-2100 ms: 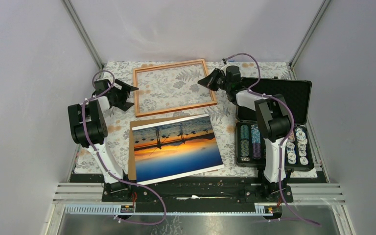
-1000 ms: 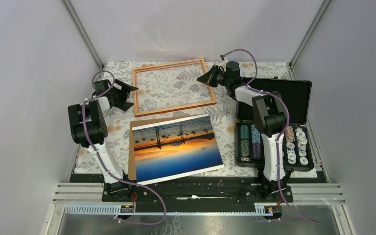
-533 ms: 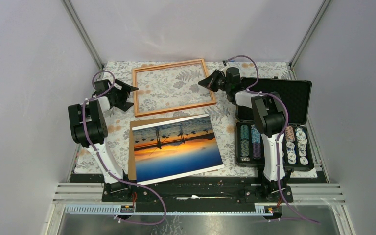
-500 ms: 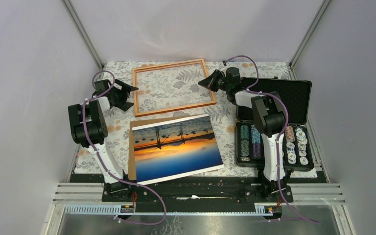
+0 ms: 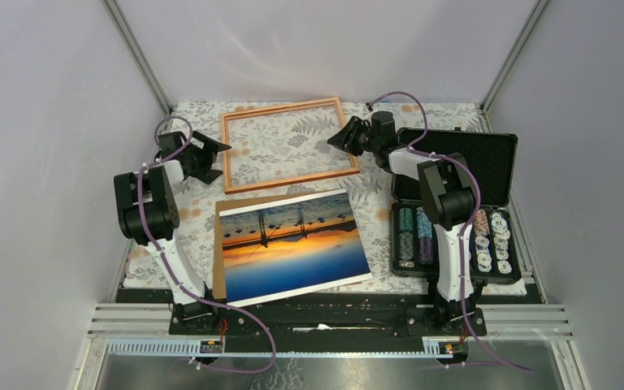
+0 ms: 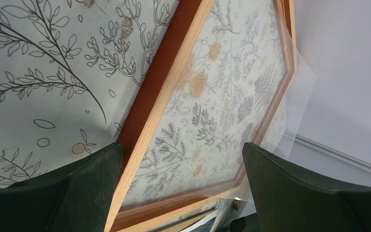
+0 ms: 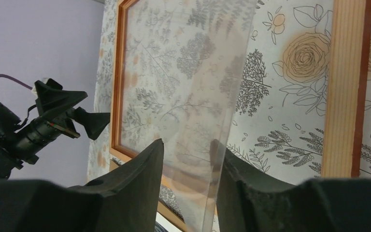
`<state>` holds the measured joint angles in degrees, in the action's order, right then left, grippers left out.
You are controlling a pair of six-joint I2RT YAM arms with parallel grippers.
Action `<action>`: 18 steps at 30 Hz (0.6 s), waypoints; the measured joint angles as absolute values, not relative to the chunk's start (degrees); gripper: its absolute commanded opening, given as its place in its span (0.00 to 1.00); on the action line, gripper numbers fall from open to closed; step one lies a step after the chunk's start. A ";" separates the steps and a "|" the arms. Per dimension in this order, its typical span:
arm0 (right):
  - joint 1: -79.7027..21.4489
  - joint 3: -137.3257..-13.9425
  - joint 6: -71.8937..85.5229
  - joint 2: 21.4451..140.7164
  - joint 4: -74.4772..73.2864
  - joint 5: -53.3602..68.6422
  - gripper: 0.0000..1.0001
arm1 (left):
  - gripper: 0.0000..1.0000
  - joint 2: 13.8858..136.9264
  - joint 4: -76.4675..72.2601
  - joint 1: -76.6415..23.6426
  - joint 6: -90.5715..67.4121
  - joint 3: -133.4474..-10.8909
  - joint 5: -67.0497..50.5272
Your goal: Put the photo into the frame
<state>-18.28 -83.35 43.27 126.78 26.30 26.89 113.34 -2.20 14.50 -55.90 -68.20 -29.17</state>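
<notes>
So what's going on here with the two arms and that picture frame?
The right gripper is at the right side of the wooden picture frame, fingers parted around the edge of a clear sheet over the frame. The left gripper hovers wide open by the frame's left rail, holding nothing. The bridge photo lies face up on a brown backing board, not yet framed.

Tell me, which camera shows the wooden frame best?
Top external: the frame shows all four rails at once. Left wrist crops it close up; right wrist catches only parts of its rails.
</notes>
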 measured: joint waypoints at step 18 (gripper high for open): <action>-20.58 -90.11 33.01 125.62 8.71 19.44 0.85 | 0.99 111.81 0.40 13.89 -54.00 -68.20 -27.44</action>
